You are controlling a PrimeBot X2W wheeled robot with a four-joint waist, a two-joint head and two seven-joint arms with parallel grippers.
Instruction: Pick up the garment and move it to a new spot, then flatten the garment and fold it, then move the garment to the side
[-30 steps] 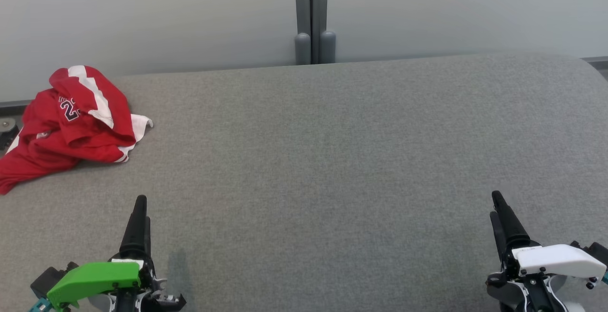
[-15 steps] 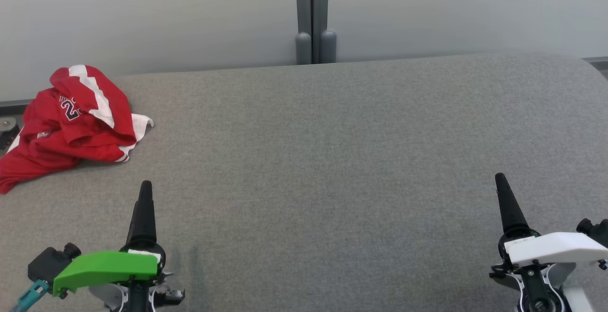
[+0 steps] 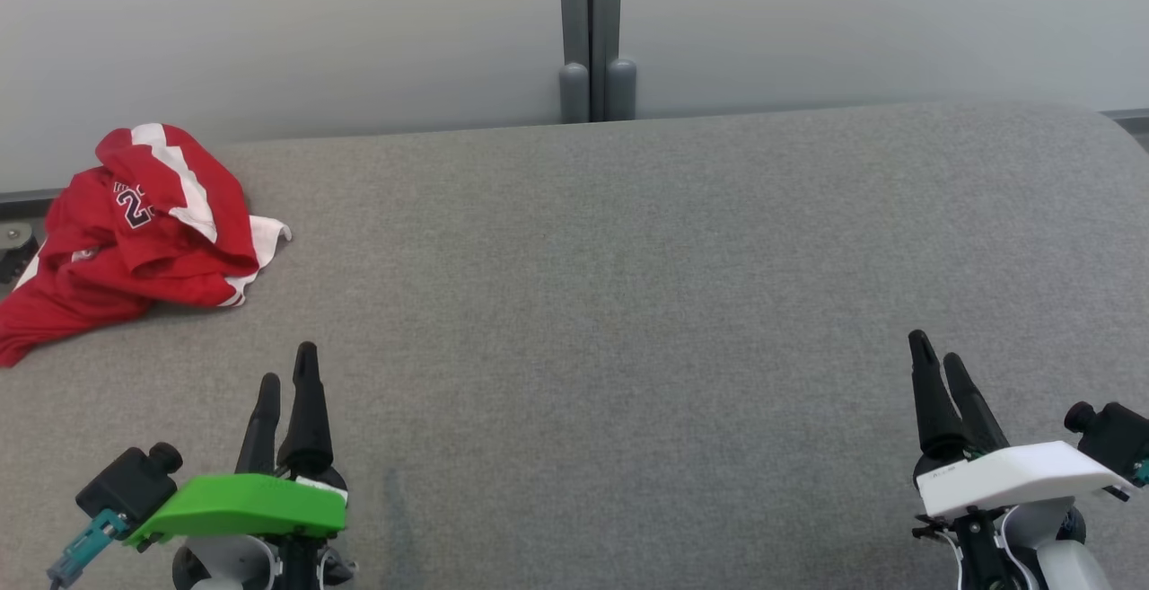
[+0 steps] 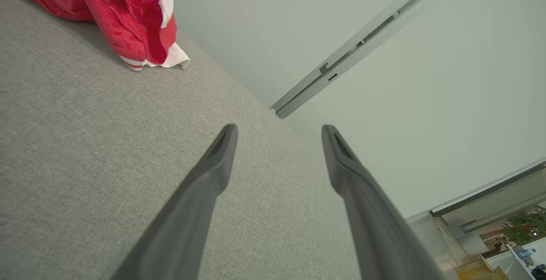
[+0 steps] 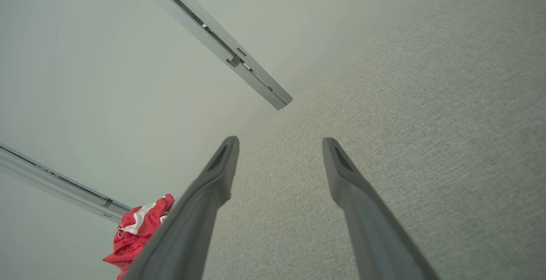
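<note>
The garment (image 3: 135, 231) lies crumpled at the far left corner of the counter (image 3: 628, 303), unmoved. In the last second my left gripper (image 3: 287, 364) and right gripper (image 3: 934, 347) have only turned at the wrist. Both are wide, empty and well apart from it, so the pickup hasn't begun.

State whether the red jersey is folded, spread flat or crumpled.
Crumpled. The red jersey lies in a bunched heap on the grey surface, its white-striped part humped up over loose, uneven folds.
</note>
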